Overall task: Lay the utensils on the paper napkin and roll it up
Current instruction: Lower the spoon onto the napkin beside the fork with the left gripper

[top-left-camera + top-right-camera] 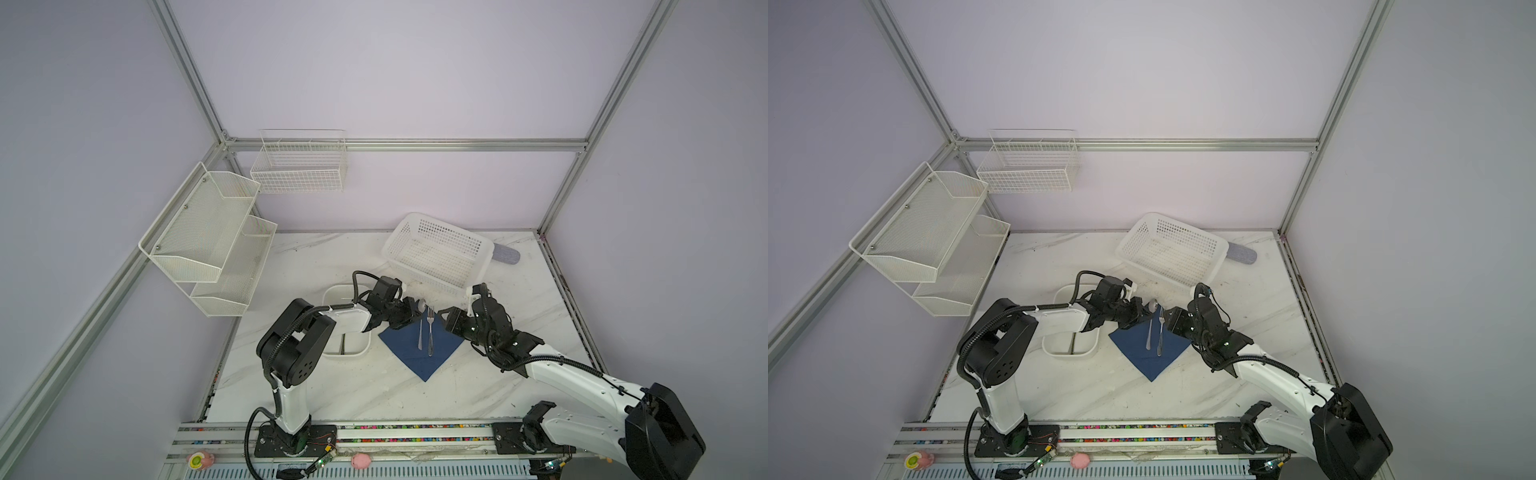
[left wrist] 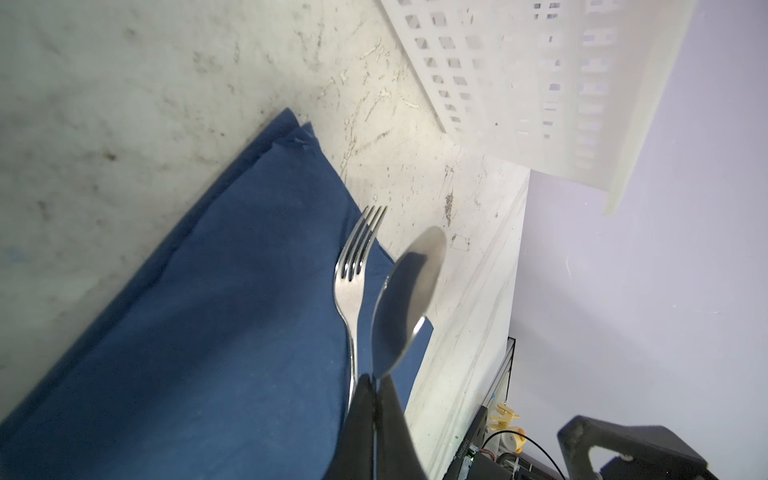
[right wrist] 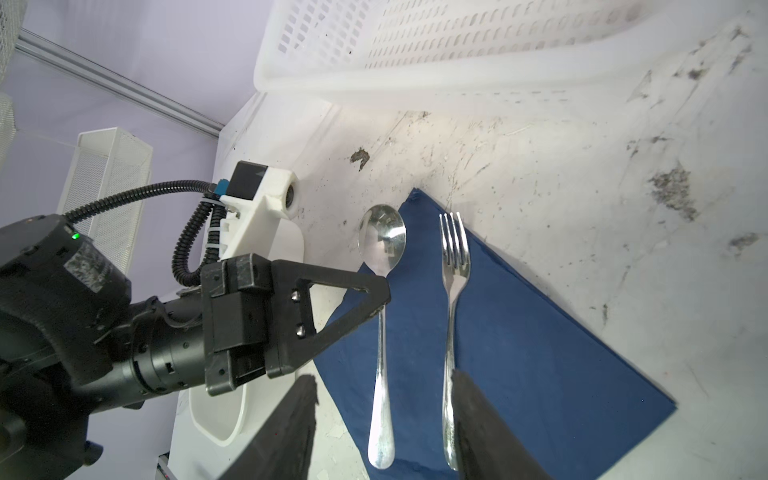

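I have the left gripper (image 3: 384, 300) pinched shut on the neck of the spoon (image 3: 381, 243), just behind its bowl. The spoon's handle runs toward me over the paper napkin (image 1: 409, 353), and its bowl sticks out past the napkin's far edge. The fork (image 3: 454, 266) lies flat on the napkin just right of the spoon and parallel to it, tines pointing far.

The right gripper (image 3: 382, 380) has its jaws about half apart and holds nothing. Its fingers straddle the near ends of both handles. One finger sits right by the fork handle, but I cannot tell if it touches.

The napkin lies as a diamond on the table (image 1: 374, 399), just right of the white dish (image 1: 349, 354) and near of the basket (image 1: 436, 253). A thin dark strip in the dish is probably the knife (image 1: 343, 345).
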You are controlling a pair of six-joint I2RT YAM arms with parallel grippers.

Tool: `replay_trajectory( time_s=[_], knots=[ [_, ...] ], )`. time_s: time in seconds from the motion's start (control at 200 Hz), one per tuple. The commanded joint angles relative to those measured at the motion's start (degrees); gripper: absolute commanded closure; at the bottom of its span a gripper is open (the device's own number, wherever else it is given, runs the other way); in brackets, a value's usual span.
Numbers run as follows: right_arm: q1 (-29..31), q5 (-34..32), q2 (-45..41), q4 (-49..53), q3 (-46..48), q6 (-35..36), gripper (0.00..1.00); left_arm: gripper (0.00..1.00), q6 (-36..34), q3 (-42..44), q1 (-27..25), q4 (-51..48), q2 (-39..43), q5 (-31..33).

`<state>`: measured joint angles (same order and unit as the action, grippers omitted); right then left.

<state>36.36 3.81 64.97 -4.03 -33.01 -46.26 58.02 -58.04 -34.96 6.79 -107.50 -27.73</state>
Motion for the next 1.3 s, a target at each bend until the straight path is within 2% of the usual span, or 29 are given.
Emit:
replay_trajectory(
  time_s=[0.0,0.61,1.295],
  knots=[
    [-0.1,-0.1,-0.1,-1.6,-0.7,-0.9,0.46,1.0,1.0,-0.2,-0.4,2.0,-1.5,-0.6],
    [-0.1,0.2,0.3,-2.4,-0.7,0.1,0.46,1.0,5.2,1.3,-0.9,6.3,-3.5,-0.6],
    [-0.1,1.4,1.7,-2.6,-0.5,0.5,0.45,0.98,5.7,2.1,-1.6,4.3,-3.9,1.1]
  ],
)
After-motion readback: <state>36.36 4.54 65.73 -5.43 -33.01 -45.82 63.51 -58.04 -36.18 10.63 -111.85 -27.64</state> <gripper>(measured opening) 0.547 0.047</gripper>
